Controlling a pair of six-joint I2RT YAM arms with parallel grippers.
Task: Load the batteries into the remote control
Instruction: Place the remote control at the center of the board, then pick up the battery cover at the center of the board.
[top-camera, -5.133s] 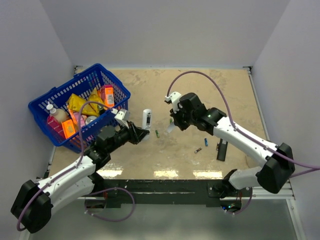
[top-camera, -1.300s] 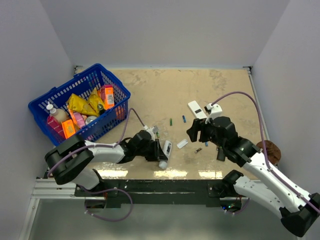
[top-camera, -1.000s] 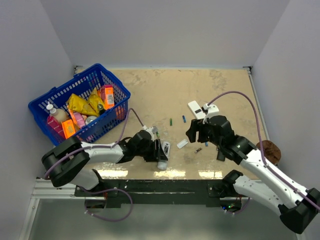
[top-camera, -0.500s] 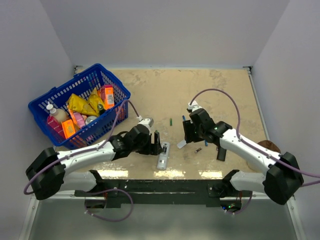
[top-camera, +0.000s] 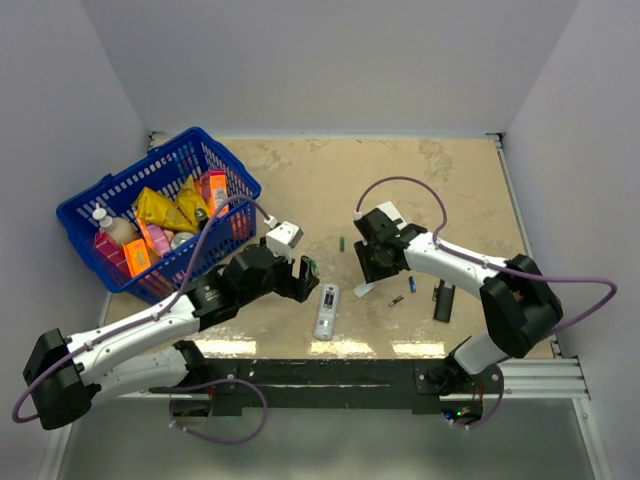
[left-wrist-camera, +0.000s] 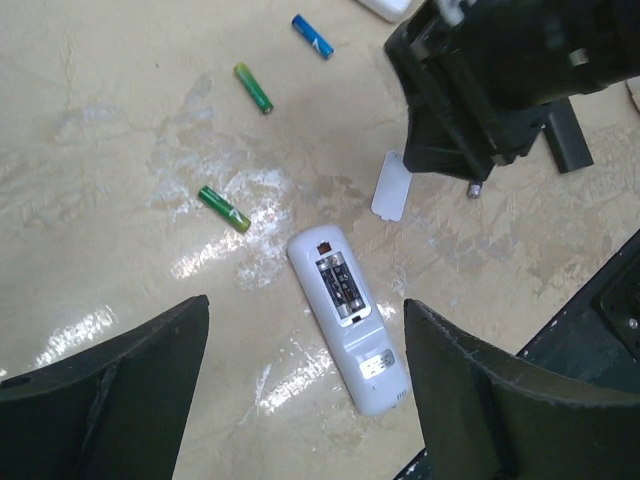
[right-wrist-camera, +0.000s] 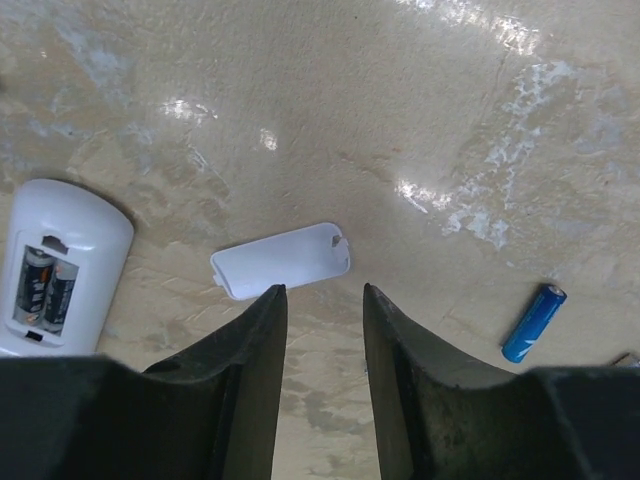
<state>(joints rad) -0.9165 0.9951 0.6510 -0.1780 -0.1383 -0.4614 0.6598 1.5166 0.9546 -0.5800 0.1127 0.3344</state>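
Right end effector (right-wrist-camera: 323, 292), flat rounded white cover (right-wrist-camera: 282, 260)

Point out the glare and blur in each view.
Top external: bright reflections streak the glossy beige table along its near edge. Left wrist: wet-looking glare beside the small green battery; the left gripper's dark fingers are soft. Right wrist: glare patches upper right; right gripper's fingers blurred.

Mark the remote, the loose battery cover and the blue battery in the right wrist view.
remote (left-wrist-camera: 348, 322): left wrist view, middle of its body.
cover (right-wrist-camera: 282, 260): right wrist view, middle of its face.
blue battery (right-wrist-camera: 533, 322): right wrist view, mid-barrel.
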